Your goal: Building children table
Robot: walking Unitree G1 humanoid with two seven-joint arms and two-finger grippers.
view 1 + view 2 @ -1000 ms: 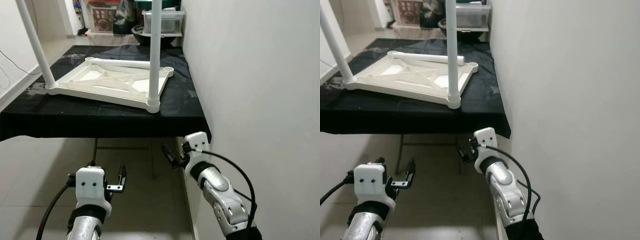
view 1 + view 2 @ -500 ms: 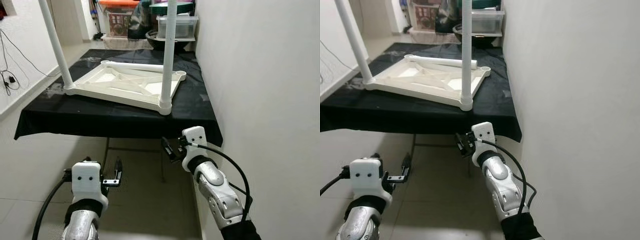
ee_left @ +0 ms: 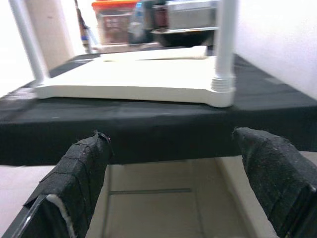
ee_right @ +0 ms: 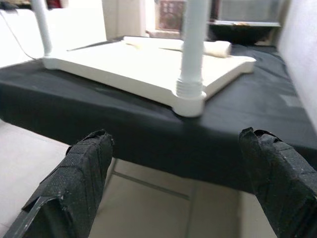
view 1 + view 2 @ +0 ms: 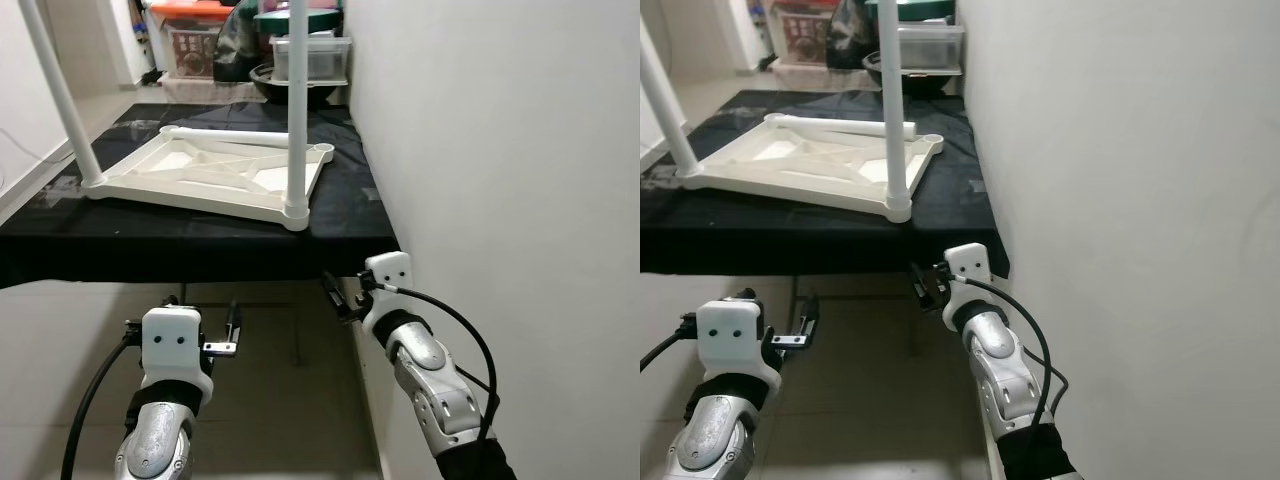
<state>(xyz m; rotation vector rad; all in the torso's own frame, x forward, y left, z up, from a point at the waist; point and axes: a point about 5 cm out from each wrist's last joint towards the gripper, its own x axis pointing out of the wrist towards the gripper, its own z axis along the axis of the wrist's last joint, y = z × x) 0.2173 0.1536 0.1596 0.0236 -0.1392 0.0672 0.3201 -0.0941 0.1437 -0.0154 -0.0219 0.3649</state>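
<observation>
Both hands, left hand [image 5: 232, 330] and right hand [image 5: 338, 297], hang wide open, empty. White table top [image 5: 205, 178] looks light, stiff plastic; grab its loose leg [image 5: 235, 132].

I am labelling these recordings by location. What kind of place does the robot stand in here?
Probably a room in a home, used partly for storage. A table with a black cloth stands against a white wall, with a tiled floor below. Behind it, plastic storage boxes are stacked. A white children's table top lies upside down on the cloth.
</observation>
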